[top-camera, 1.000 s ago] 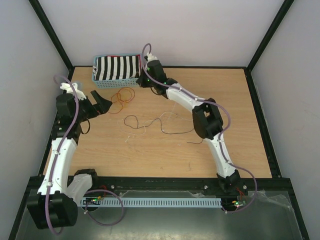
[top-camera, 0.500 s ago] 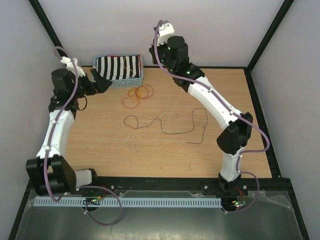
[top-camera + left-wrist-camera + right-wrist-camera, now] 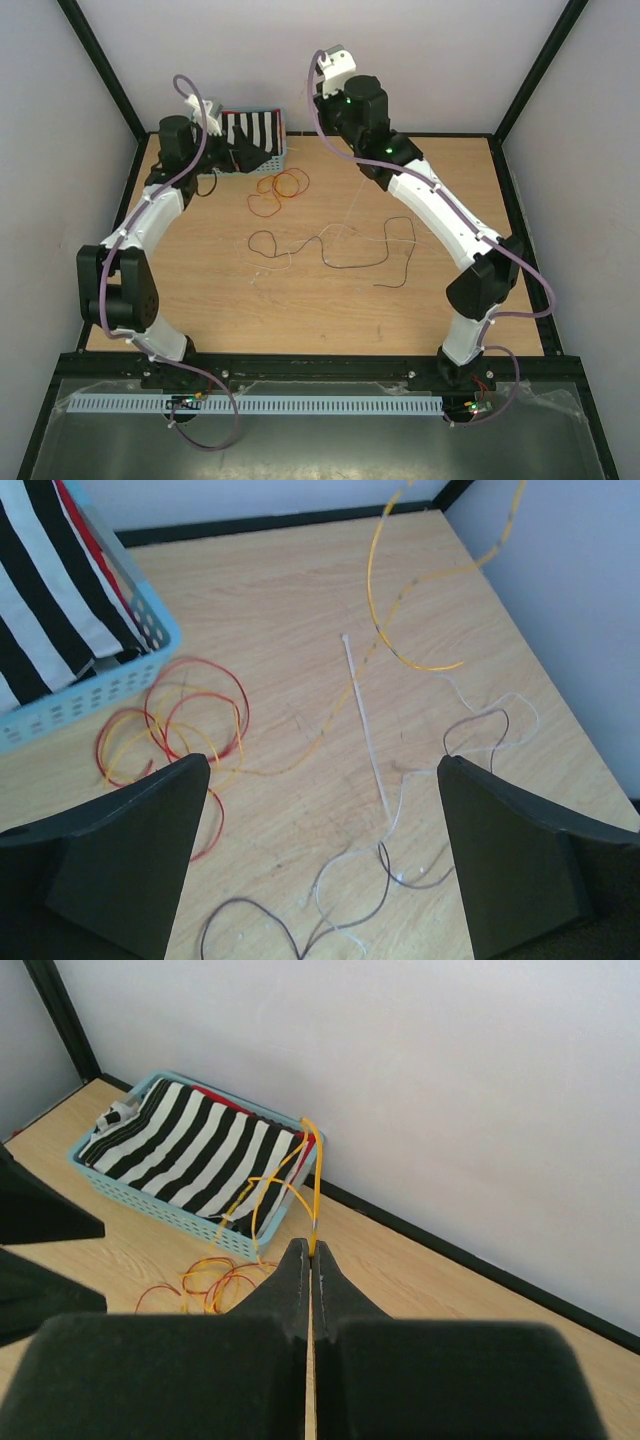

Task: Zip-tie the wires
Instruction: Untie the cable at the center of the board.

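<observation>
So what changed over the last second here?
The right gripper, shut on a yellow wire, lifted high from beside the basket, dragging the red and orange loops a little to the right. The left gripper, open, swung from the table's left side in toward the basket. The basket and the dark wire stayed put.

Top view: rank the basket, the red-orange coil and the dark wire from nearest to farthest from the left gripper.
1. The basket, back left, right at the left gripper.
2. The red-orange coil, on the table just in front of the basket.
3. The dark wire, mid-table, towards the arm bases.
</observation>
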`<state>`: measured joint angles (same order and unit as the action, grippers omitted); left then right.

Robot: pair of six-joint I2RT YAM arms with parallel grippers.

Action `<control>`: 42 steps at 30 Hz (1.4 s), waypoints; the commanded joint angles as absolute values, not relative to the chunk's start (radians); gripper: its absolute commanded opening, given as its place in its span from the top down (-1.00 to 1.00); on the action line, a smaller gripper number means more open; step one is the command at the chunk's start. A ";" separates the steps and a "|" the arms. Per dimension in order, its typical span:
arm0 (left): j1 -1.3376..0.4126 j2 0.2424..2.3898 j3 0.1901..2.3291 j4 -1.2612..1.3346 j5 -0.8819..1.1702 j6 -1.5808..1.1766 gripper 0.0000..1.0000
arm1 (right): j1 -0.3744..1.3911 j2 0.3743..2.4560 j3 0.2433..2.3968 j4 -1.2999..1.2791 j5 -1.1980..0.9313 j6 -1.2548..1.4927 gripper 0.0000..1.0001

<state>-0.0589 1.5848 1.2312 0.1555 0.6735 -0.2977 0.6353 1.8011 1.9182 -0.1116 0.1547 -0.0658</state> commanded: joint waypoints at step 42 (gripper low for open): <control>-0.067 1.774 1.544 0.355 0.661 -0.539 1.00 | 0.638 1.664 1.712 0.021 0.170 -0.036 0.96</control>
